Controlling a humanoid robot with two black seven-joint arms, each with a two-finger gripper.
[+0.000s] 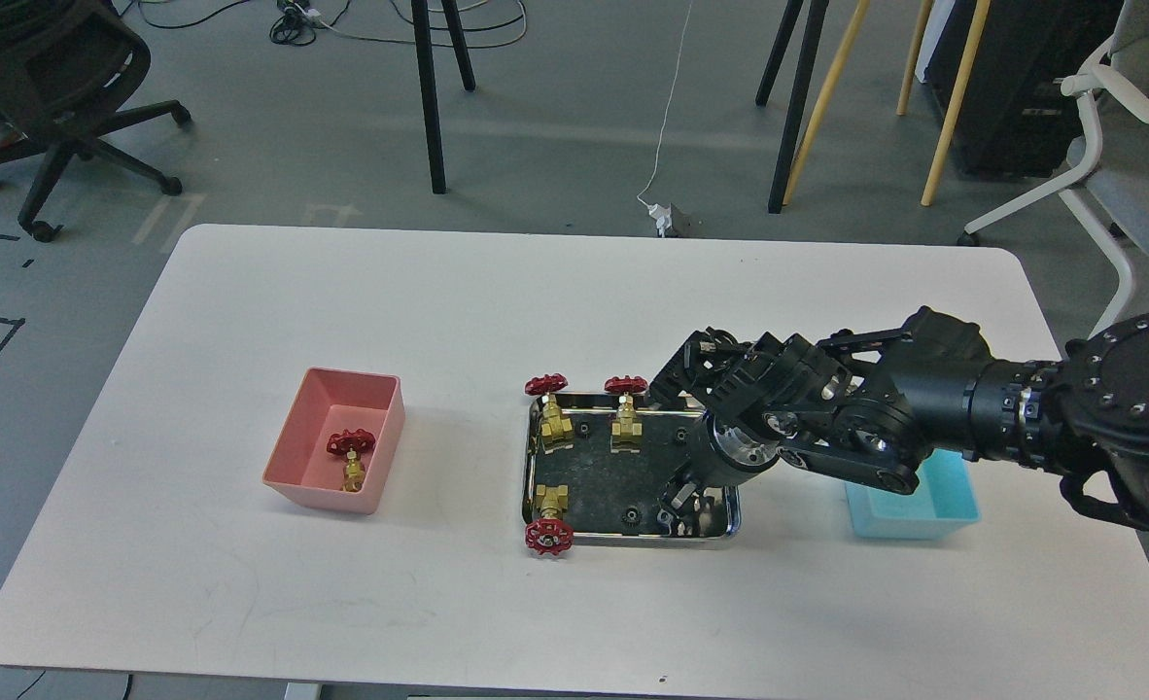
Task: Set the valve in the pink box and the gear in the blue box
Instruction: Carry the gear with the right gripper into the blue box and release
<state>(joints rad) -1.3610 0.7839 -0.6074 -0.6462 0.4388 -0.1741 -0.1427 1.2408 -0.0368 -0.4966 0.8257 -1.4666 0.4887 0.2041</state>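
Nearest the robot, at the front right corner of the steel tray, the right end effector is reaching down into the tray, its fingers standing narrowly apart around something small; whether it is already gripping a gear there cannot be told, since the spot is dark and partly masked by the arm. The step in hand seems to be lifting a gear for the blue box, which is sitting just right of the tray, half hidden under the forearm. To do it well, the fingers should be closing squarely across the gear's rim, low against the tray floor, and lifting straight up before swinging right, so that the tray wall is not being clipped. One loose gear is lying just left of the fingers, and another gear farther back, between the valves. At the tray's front left a valve is lying with its red handwheel overhanging the edge; farther back two more valves are standing along the rear wall, well clear of the working corner. Out to the left on the bench, the pink box is already holding one valve in the box. The left end effector is not showing.
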